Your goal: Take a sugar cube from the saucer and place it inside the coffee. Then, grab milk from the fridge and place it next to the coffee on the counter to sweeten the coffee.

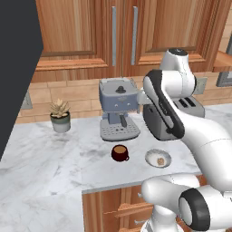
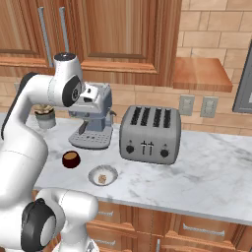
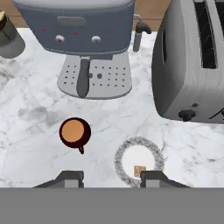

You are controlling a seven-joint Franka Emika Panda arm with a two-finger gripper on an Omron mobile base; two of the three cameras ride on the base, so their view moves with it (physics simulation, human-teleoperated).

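Gripper [image 3: 109, 177] tips at the bottom edge of the hand view stand apart, grasping nothing. Just above them the saucer [image 3: 151, 153] holds the sugar cube [image 3: 139, 171]; left of it, apart, stands the coffee [image 3: 75, 132] on the counter [image 3: 35, 131], below the coffee machine [image 3: 83, 39]

This is a kitchen. Brown wooden cupboards [image 1: 86, 27] hang over a marble counter [image 1: 50, 158], with a coffee machine [image 1: 118, 108] and a silver toaster [image 2: 150, 134] on it. A red mug of coffee [image 1: 120, 153] stands in front of the machine.
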